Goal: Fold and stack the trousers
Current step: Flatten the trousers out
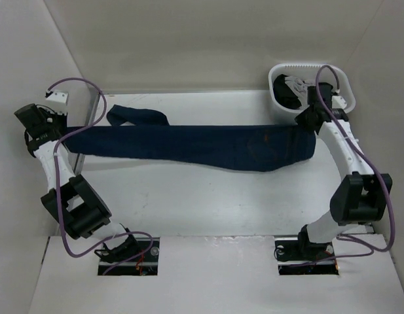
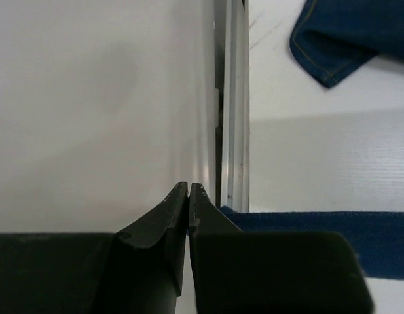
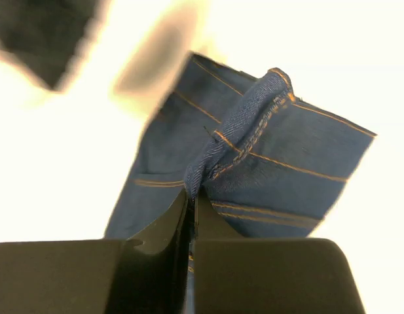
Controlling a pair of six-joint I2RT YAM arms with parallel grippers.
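The trousers (image 1: 188,147) are stretching in one long band across the worktop (image 1: 188,203), running from the left edge to the far right corner and dipping a little along the way. The right jaws are pinching tight on a bunched fold of orange-stitched denim, right beside the white basket (image 1: 296,65) in that corner. The left jaws are pressing together at the left edge. Denim is running out from behind one of them, so they're probably gripping the other end, though the contact itself is hiding. A loose leg is curling toward the far left corner. White walls are closing in the worktop on three sides. Dark and pale cloth in the basket is proving hard to make out.
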